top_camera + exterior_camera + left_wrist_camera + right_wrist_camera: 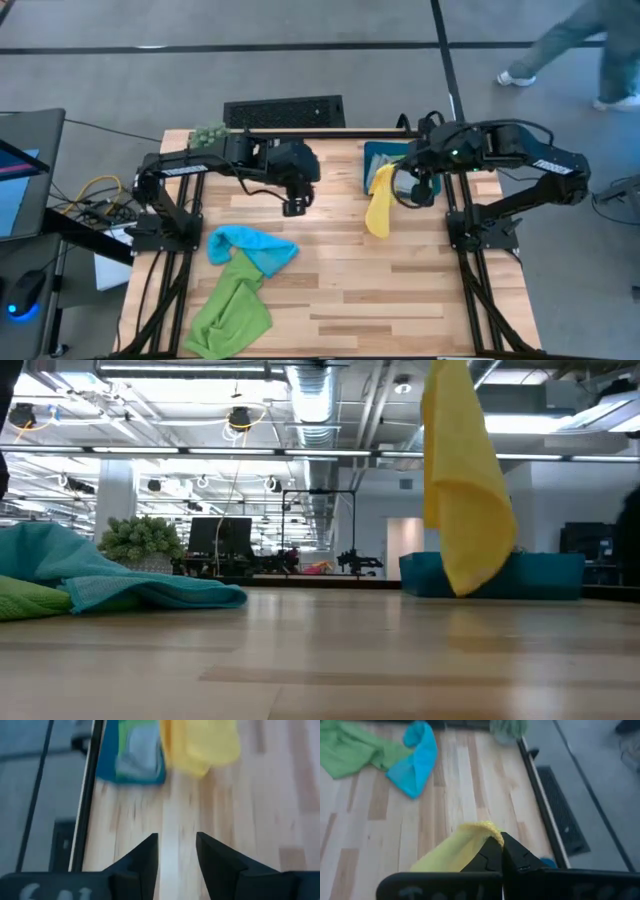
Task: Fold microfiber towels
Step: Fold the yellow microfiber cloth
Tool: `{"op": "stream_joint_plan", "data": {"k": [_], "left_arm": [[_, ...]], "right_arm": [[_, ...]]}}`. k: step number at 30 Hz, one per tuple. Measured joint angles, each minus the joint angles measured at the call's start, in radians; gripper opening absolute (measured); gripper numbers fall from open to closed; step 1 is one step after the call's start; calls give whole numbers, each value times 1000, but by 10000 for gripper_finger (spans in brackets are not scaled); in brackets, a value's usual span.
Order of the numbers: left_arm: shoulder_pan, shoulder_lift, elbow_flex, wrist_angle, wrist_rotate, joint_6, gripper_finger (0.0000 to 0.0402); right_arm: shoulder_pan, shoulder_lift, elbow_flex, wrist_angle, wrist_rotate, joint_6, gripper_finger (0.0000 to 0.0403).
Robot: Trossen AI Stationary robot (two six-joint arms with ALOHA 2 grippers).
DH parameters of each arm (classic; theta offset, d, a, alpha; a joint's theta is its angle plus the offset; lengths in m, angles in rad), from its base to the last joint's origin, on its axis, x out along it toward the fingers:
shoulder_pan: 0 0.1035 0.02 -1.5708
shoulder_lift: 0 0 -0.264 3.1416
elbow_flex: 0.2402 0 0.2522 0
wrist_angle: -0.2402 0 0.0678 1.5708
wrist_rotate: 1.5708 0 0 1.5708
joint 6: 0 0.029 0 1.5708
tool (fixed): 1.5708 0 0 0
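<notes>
2 arms up: right gripper [501, 851] clamps the yellow towel [379, 205], dangling over the table [400, 290]; left gripper [176, 854] hovers parted, empty. Thin corner pinch — cloth could slip free.

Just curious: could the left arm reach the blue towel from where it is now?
Probably yes. The left gripper hangs open and empty over bare wood, and the blue towel lies just nearer the table's front with nothing between them. The right gripper is off to the side, holding the yellow towel.
</notes>
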Motion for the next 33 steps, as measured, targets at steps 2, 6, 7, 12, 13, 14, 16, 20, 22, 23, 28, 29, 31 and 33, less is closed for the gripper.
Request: {"op": "stream_joint_plan", "data": {"k": [2,6,7,12,13,14,16,20,22,23,28,29,31,33], "left_arm": [[12,6,1,127,55,43,127],[43,25,2,335,216,114,122],[50,31,3,392,250,122,121],[65,65,2,501,340,136,119],[65,84,2,501,339,148,119],[65,97,2,533,339,157,119],[63,124,0,529,339,168,119],[60,166,0,586,339,191,119],[60,183,0,593,339,191,119],[60,191,0,600,339,191,119],[56,191,1,628,327,186,119],[54,191,1,634,313,181,119],[53,191,1,648,278,155,119],[53,191,1,657,245,128,119]], "right_arm": [[0,10,38,-12,-5,-16,5],[7,40,97,-26,-9,-37,5],[6,45,105,-45,-9,-41,5],[11,83,141,-51,-5,-64,5],[11,93,148,-39,-3,-77,5],[11,99,151,-28,-1,-86,5],[9,111,153,-44,-1,-97,6],[-1,140,167,-42,0,-110,6],[-4,154,180,-22,2,-110,6],[-8,155,180,-33,3,-110,6],[-28,167,183,-22,3,-126,7],[-34,168,183,-20,3,-126,7],[-43,169,184,-12,3,-126,7],[-54,172,184,-11,3,-126,7]]}}
